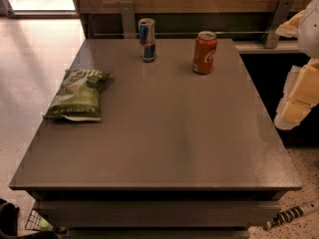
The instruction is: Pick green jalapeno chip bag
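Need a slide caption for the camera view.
Flat olive-green jalapeno chip bag lies at left edge of grey table; gripper hangs beyond its right edge.

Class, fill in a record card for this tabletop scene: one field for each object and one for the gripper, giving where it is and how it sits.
surface: grey table
target: green jalapeno chip bag, lying flat near the table's left edge, not yet picked
can 1: slim blue-and-silver can, upright, back centre
can 2: orange soda can, upright, right of can 1, apart from it
gripper: gripper, beyond the table's right edge, far from the bag
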You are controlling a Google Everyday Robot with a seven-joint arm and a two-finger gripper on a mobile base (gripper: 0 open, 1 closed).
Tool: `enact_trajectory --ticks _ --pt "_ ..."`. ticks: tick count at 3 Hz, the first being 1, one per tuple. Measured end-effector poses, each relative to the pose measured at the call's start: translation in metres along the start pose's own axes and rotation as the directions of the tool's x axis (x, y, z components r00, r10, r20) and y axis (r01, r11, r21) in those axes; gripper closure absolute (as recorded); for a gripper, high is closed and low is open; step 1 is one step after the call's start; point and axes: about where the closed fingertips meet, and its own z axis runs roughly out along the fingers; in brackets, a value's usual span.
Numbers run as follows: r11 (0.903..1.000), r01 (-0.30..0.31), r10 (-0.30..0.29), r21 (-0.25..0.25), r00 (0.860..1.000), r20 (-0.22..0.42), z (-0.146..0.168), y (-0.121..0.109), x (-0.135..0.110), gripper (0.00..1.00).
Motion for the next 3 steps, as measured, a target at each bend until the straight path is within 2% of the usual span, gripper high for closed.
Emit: enact_trajectory --ticks 1,2,3 --pt "1.0 0.0 0.0 0.0 1.0 0.0 0.0 0.0 0.0 0.0" --pt "0.9999 0.009 -0.008 -0.01 0.998 0.064 0.01 -0.005 -0.013 0.0" --pt "0.9987 0.042 -0.035 -0.031 0.978 0.206 0.036 -0.013 -0.047 0.0"
